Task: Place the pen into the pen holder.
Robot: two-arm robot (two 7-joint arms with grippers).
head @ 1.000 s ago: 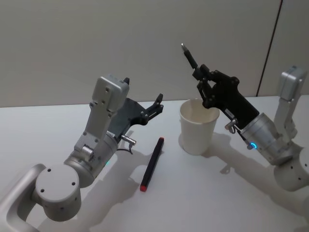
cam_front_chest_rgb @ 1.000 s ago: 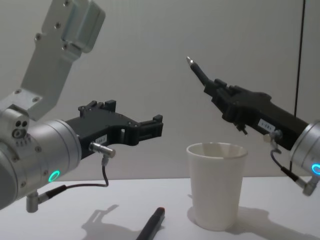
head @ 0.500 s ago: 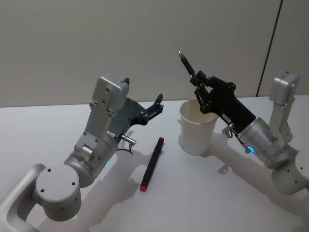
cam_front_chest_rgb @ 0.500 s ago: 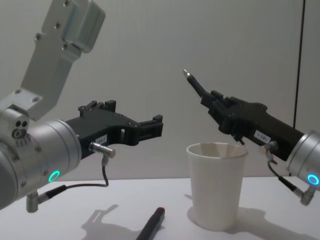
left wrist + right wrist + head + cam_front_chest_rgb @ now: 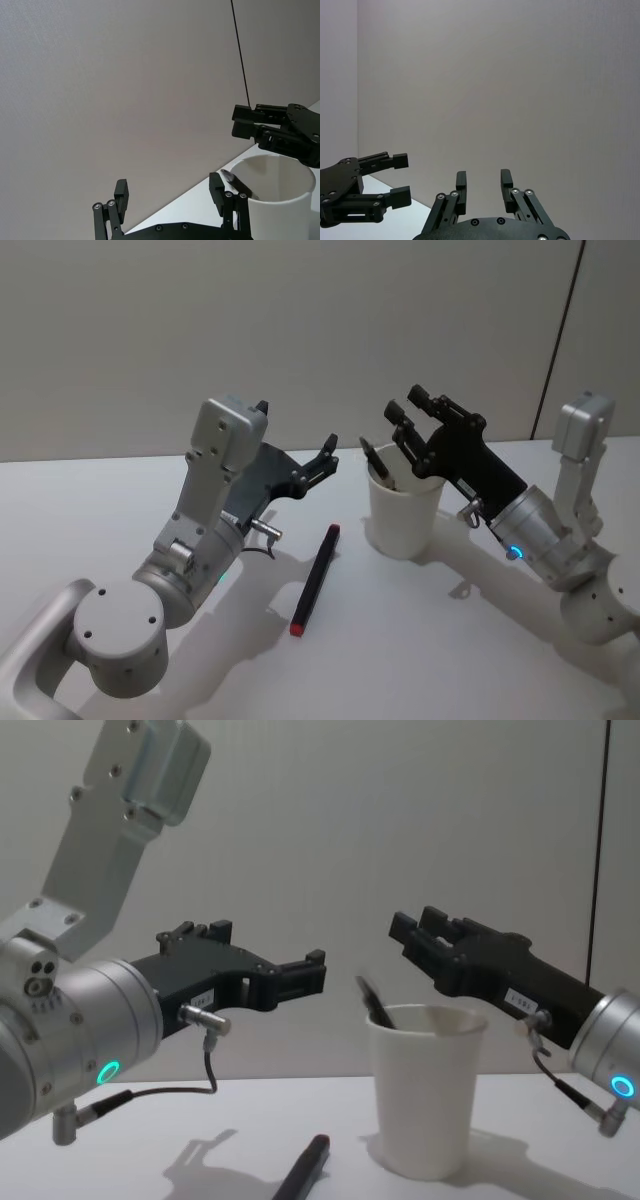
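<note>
A dark pen (image 5: 378, 462) leans inside the pen holder (image 5: 403, 515), a white paper cup, with its upper end poking over the left rim; the chest view shows the same pen (image 5: 374, 999) in the pen holder (image 5: 420, 1095). My right gripper (image 5: 403, 408) hovers just above the holder's rim, open and holding nothing; it is also in the chest view (image 5: 405, 933). A second pen (image 5: 315, 578), black with red ends, lies flat on the table to the holder's left. My left gripper (image 5: 326, 454) hangs open above and behind that pen, holding nothing.
The white table (image 5: 420, 640) carries the holder and the lying pen, with a plain wall behind. The left wrist view shows the holder (image 5: 280, 205) close ahead and the right gripper (image 5: 245, 121) over it. The left arm's bulky elbow (image 5: 120, 635) fills the near left.
My right gripper has lowered toward the holder and opened. The pen it held upright has dropped into the holder, and the holder has shifted slightly left. The left arm has not moved.
</note>
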